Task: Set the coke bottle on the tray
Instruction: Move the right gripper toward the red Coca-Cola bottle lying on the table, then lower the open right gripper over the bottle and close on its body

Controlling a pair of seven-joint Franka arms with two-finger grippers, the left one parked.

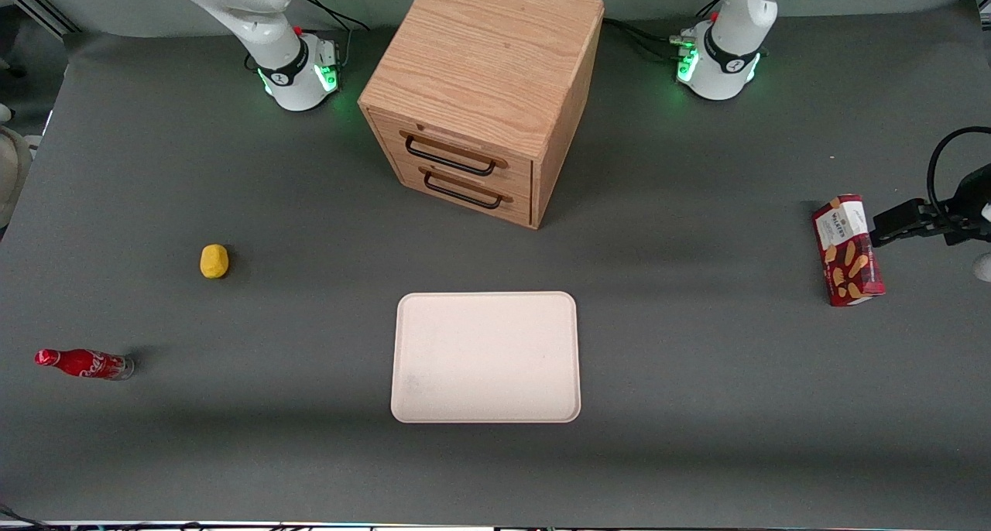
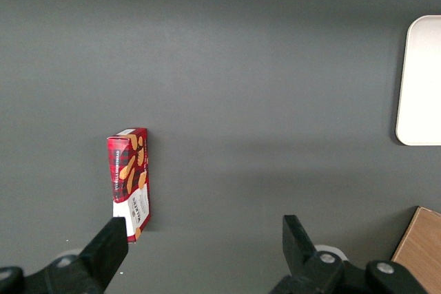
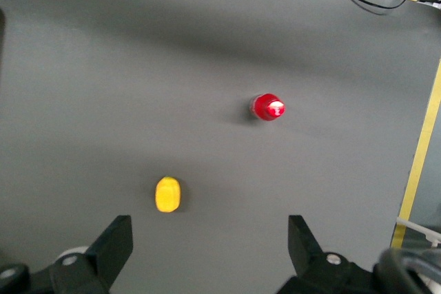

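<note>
The coke bottle (image 1: pixel 84 363) is a slim red bottle with a shiny red cap, standing on the grey table toward the working arm's end, near the front edge. In the right wrist view I look down on the coke bottle's cap (image 3: pixel 267 107). My gripper (image 3: pixel 209 228) hangs high over the table with its fingers wide open and nothing between them; the bottle is well away from it. The front view does not show the gripper. The cream-white tray (image 1: pixel 486 357) lies bare mid-table, nearer the front camera than the cabinet; the tray's edge (image 2: pixel 420 80) also shows in the left wrist view.
A wooden two-drawer cabinet (image 1: pixel 484 90) stands at the table's middle back. A small yellow lump (image 1: pixel 214 261) (image 3: pixel 167 194) lies between bottle and cabinet. A red biscuit box (image 1: pixel 848 250) (image 2: pixel 129 173) lies toward the parked arm's end. Yellow tape (image 3: pixel 420 149) marks the floor past the table's end.
</note>
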